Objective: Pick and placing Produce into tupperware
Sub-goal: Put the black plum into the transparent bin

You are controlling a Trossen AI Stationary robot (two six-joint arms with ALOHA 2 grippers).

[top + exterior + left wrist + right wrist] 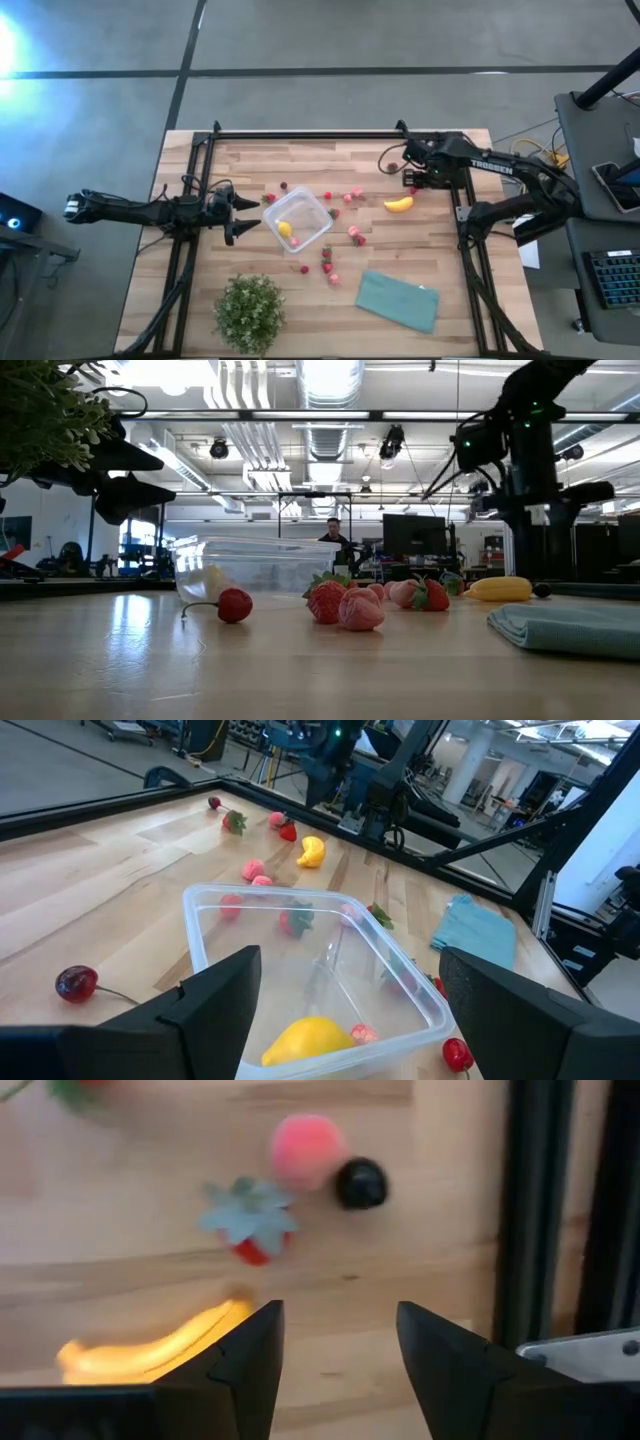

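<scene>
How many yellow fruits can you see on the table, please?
2: a banana lying on the table by the right claw, and a rounder yellow fruit inside the tupperware. No others show, and none appears hidden.

banana point(398, 204): yellow
tupperware point(316, 226): clear — yellow fruit point(284, 229) inside
cloth point(398, 300): teal, beside green plant point(249, 311)

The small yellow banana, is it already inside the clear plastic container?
No, the small yellow banana lies on the wooden table, well apart from the clear square plastic container.
</scene>
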